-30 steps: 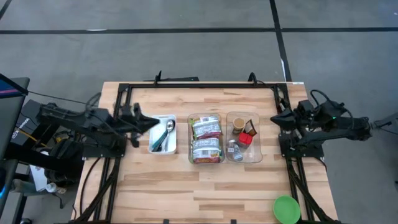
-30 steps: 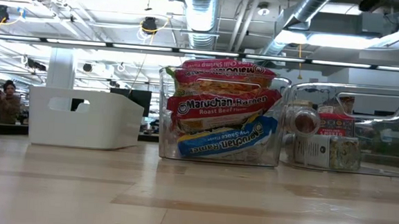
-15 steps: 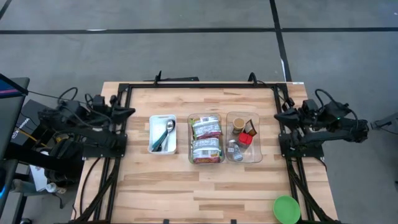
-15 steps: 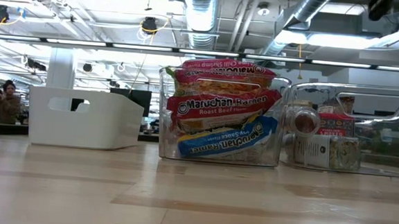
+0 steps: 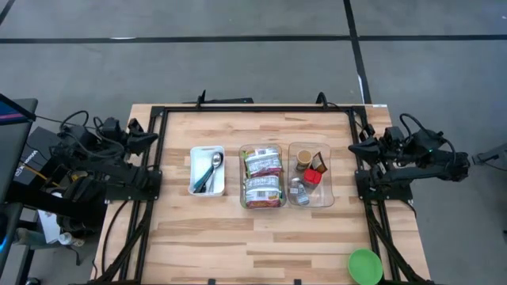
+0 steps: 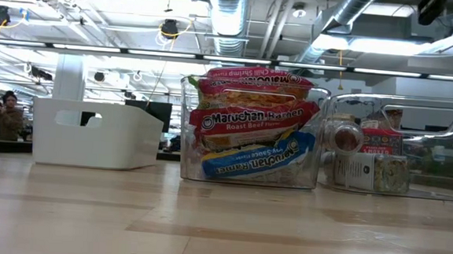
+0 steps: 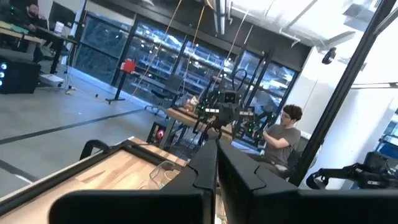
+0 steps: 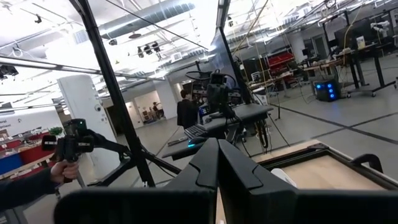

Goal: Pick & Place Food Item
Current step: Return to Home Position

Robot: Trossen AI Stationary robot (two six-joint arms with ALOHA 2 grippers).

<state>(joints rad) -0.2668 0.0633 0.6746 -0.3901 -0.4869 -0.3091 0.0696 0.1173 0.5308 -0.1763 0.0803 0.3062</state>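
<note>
Ramen packs (image 5: 262, 176) are stacked in a clear bin (image 6: 251, 136) at the table's middle. Left of it stands a white bin (image 5: 207, 170) with a spoon (image 5: 215, 162) inside. To the right, a second clear bin (image 5: 310, 184) holds small jars and packets. My left gripper (image 5: 150, 138) is shut and hangs over the table's left edge, well left of the white bin; its fingers meet in the left wrist view (image 7: 217, 155). My right gripper (image 5: 354, 148) is shut over the right edge, beside the right clear bin; its fingers meet in the right wrist view (image 8: 218, 155). Neither holds anything.
A green round dish (image 5: 365, 266) sits at the table's near right corner. A black frame (image 5: 253, 111) runs along the far edge and both sides. Bare wood (image 5: 253, 237) lies in front of the three bins. People show in the room beyond.
My left gripper has drawn back from beside the white bin toward the table's left edge, staying shut and holding nothing. The bins and their contents have not moved.
</note>
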